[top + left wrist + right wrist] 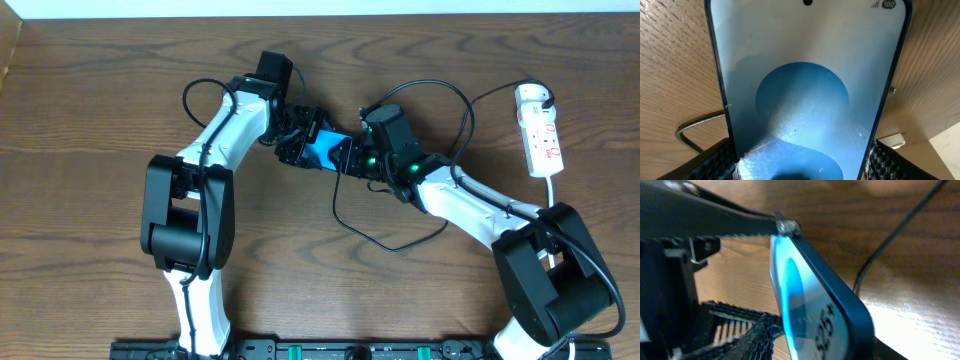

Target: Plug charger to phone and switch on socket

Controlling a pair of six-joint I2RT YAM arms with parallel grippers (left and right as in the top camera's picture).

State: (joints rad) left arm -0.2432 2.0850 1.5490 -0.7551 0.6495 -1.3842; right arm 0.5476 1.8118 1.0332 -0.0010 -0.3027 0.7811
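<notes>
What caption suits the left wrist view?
Left gripper holds the phone, blue screen lit, over the wooden table.

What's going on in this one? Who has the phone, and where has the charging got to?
The left gripper holds the slim black-edged smartphone with a cyan-blue screen across its width. The right gripper is at the phone's other end, one finger against its corner. Whether it holds the connector tip, or whether the tip is in, cannot be told. The thin black charger cable loops loosely over the brown wooden table. The white elongated power strip lies off to the right, untouched.
</notes>
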